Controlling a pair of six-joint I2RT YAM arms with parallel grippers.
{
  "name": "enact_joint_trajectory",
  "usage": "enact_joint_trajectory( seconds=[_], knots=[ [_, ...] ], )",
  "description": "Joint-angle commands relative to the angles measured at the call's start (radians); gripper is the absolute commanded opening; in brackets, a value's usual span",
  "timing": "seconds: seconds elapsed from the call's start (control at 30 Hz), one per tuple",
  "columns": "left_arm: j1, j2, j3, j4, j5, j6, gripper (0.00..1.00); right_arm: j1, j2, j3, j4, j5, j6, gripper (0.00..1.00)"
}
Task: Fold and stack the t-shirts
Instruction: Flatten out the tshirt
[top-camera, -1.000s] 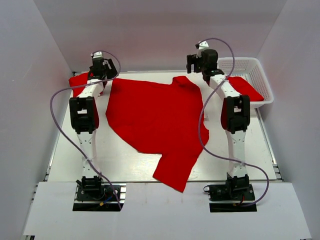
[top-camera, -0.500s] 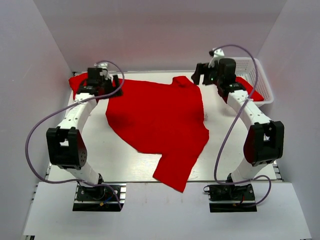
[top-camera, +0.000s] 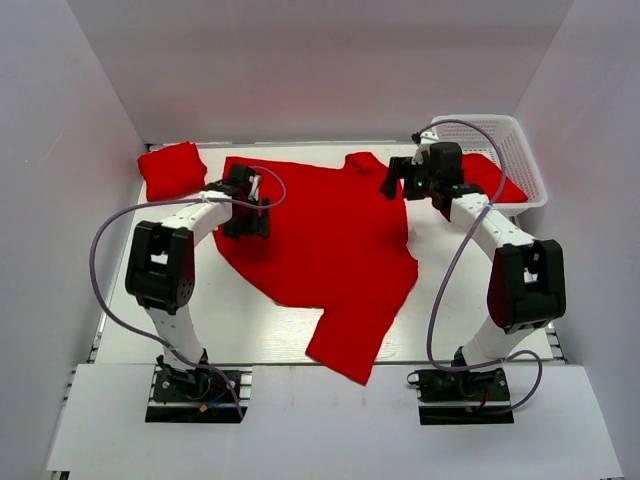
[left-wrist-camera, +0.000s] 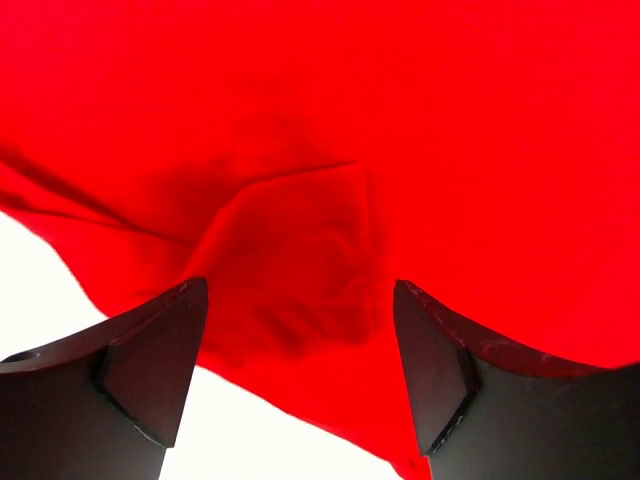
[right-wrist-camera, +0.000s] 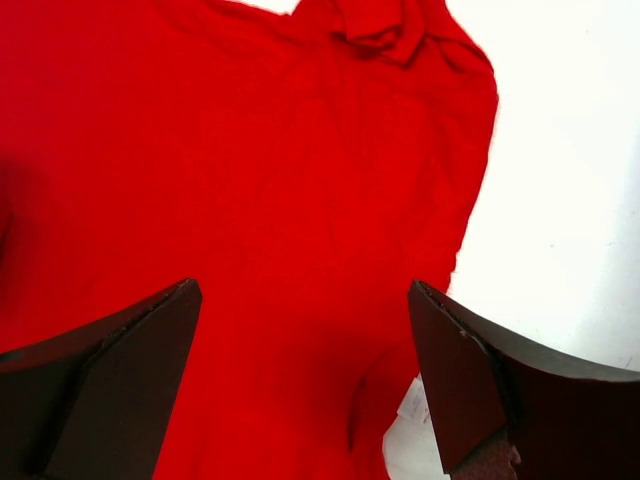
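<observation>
One red t-shirt (top-camera: 320, 250) lies spread out across the middle of the table, with one part trailing toward the front edge. A second t-shirt (top-camera: 170, 170) sits folded at the back left corner. A third t-shirt (top-camera: 492, 176) lies in the basket. My left gripper (top-camera: 248, 212) hovers open over the spread shirt's left edge. In the left wrist view a rumpled fold of the shirt (left-wrist-camera: 290, 250) lies between the left gripper's (left-wrist-camera: 300, 345) fingers. My right gripper (top-camera: 396, 184) is open above the shirt's far right part (right-wrist-camera: 300, 200), and the right gripper (right-wrist-camera: 300, 345) holds nothing.
A white lattice basket (top-camera: 525, 150) stands at the back right corner. White walls close in the table at the back and both sides. A small white label (right-wrist-camera: 412, 405) shows at the shirt's edge. Bare white tabletop (top-camera: 480, 300) lies right of the shirt.
My left arm has swung from the back left corner, off the folded shirt, to the spread shirt's left edge. The right gripper has come forward over the shirt's far right part.
</observation>
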Motion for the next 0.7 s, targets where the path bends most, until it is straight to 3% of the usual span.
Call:
enact_joint_trajectory(
  seconds=[0.0, 0.2, 0.3, 0.47, 0.57, 0.67],
  knots=[
    [-0.038, 0.016, 0.027, 0.007, -0.057, 0.004, 0.83, -0.002, -0.038, -0.02, 0.034, -0.008, 0.006, 0.9],
    [-0.073, 0.071, 0.05, 0.007, -0.138, -0.015, 0.77, -0.002, -0.035, -0.028, 0.032, -0.005, -0.003, 0.9],
    [-0.083, 0.097, 0.072, -0.002, -0.169, -0.025, 0.64, 0.0, -0.034, -0.031, 0.034, -0.011, -0.006, 0.9],
    [-0.094, 0.122, 0.093, -0.037, -0.241, -0.045, 0.35, -0.003, -0.034, -0.04, 0.038, -0.014, -0.003, 0.9],
    [-0.103, 0.07, 0.084, -0.06, -0.269, -0.069, 0.24, 0.0, -0.034, -0.045, 0.04, -0.013, -0.003, 0.9],
    [-0.103, 0.008, 0.053, -0.089, -0.293, -0.11, 0.23, 0.001, -0.03, -0.037, 0.036, -0.025, -0.008, 0.9]
  ],
)
